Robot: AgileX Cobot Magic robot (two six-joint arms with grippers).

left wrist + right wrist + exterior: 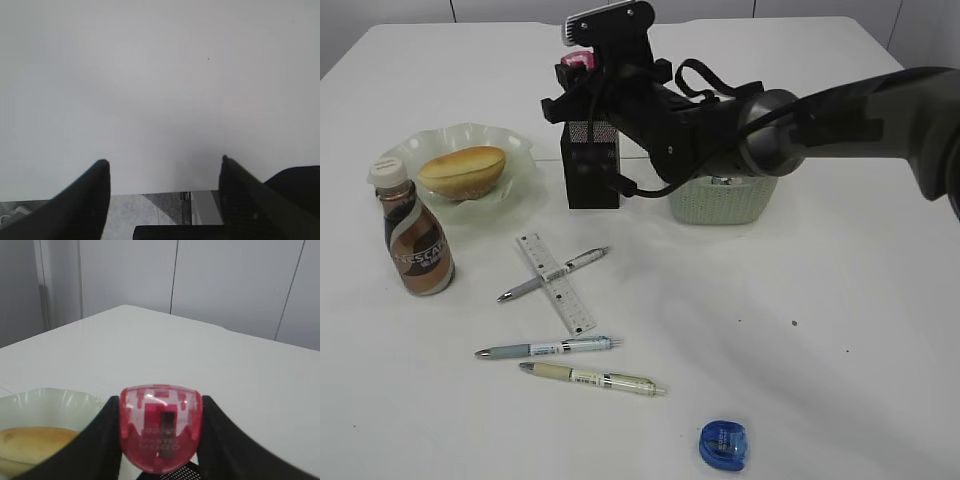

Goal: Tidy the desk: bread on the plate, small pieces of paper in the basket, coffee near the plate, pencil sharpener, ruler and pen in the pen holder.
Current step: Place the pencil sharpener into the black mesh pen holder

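Right claw (160, 437) gripping red sharpener (161, 427) above holder (592, 165)

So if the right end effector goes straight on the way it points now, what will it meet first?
The right end effector, shut on the red pencil sharpener, seems to point nearly level over the black pen holder. Going straight on, it would probably meet the wall beyond the table first, though depth is hard to judge.

White table (840, 330) carries plate (525, 180), coffee bottle (415, 240), ruler (556, 282), pens (548, 348) — blue sharpener (725, 444).
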